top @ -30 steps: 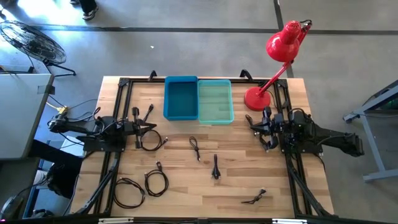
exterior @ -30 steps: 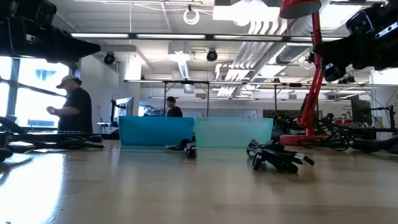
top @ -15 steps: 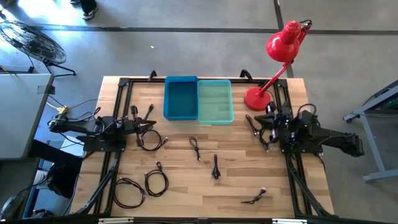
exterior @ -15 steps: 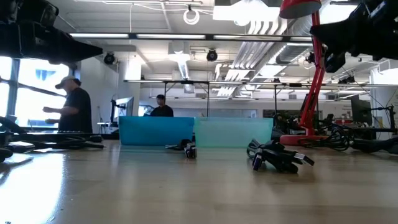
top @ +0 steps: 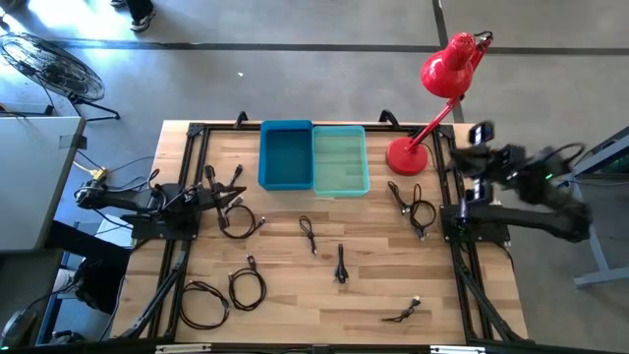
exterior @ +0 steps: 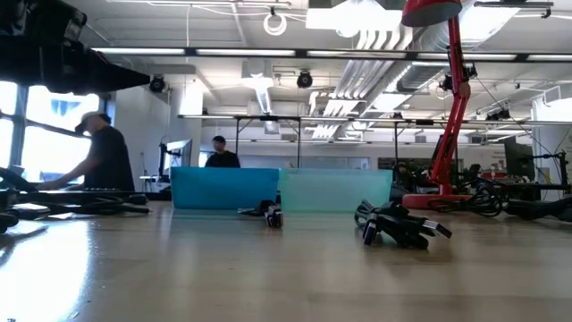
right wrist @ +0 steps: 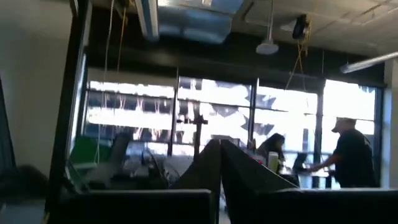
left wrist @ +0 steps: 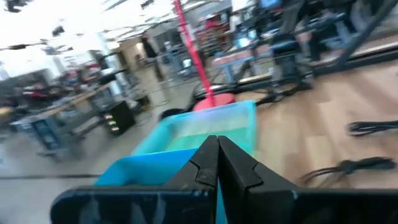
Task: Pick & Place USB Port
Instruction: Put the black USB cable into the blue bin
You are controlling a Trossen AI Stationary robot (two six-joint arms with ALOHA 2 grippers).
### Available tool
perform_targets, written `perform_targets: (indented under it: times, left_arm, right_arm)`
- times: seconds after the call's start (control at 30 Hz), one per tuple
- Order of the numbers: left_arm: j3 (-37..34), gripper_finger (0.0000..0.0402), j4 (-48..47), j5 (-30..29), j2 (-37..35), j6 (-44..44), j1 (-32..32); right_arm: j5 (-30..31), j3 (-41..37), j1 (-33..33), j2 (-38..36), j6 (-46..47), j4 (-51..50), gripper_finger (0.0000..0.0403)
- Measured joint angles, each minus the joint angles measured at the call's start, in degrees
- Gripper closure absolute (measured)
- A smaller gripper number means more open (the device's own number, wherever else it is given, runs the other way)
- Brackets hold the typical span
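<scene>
Lighting: even and bright over the worktop (top: 324,285) in the high view; only short, faint shadows are cast beside the cables. Low view: ceiling strip lights (exterior: 268,51) are seen far off, and a pale sheen is thrown across the near worktop surface, strongest at the left by the bright window (exterior: 27,121). Near surface is rendered soft, out of focus. Right arm (top: 521,187) is smeared by motion blur in the high view. Left wrist view: background heavily blurred and washed out by glare. Right wrist view: dim interior, backlit by bright windows (right wrist: 205,118); foreground is reduced to silhouette.
</scene>
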Motion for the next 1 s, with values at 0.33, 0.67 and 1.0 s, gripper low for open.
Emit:
perform_targets:
  times: [0.33, 0.67, 1.0]
  left_arm:
    - [0.95, 0.0401, -0.68, -1.74, -0.02, 2.81, 0.0]
    - [0.99, 0.0401, -1.7, -0.8, -0.02, 1.37, 0.0]
    - [1.15, 0.0401, -5.3, 2.02, -0.02, -6.01, -0.02]
  right_arm:
    - [16.72, 41.52, -0.04, 36.65, 5.81, -60.59, 0.0402]
    - [17.87, 41.92, -0.02, 51.73, 17.4, -75.6, 0.036]
    - [13.05, 21.23, 0.0, 52.14, 25.22, -68.11, 0.0208]
